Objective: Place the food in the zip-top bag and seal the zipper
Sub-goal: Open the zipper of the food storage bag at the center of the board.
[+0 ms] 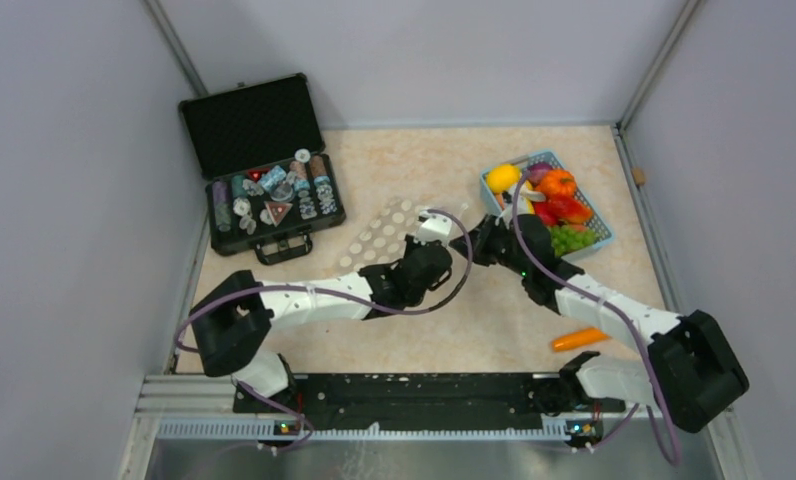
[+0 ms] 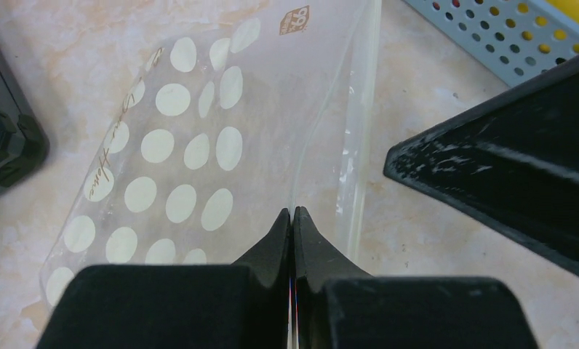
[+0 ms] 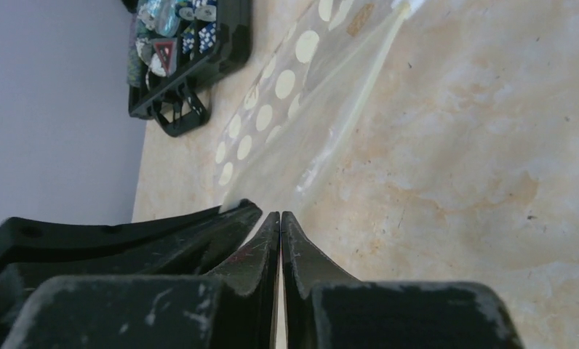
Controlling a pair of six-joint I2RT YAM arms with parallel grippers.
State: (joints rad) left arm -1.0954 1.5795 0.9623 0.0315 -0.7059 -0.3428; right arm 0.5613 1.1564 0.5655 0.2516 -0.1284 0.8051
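Note:
The zip-top bag (image 1: 384, 235), clear with white dots, is at mid table, one edge held up. It also shows in the left wrist view (image 2: 192, 138) and the right wrist view (image 3: 286, 94). Its zipper (image 2: 361, 138) runs along the edge nearest the grippers. My left gripper (image 2: 293, 211) is shut on the clear film at that edge. My right gripper (image 3: 280, 214) is shut beside it, holding nothing. From above, the left gripper (image 1: 452, 232) and the right gripper (image 1: 477, 240) almost touch. The food (image 1: 557, 190) is piled in the basket; an orange carrot (image 1: 579, 339) lies on the table.
The light-blue slatted basket (image 1: 602, 225) stands at the back right, close behind my right arm; its corner shows in the left wrist view (image 2: 490, 29). An open black case (image 1: 264, 170) of trinkets sits at the back left. Grey walls enclose the table.

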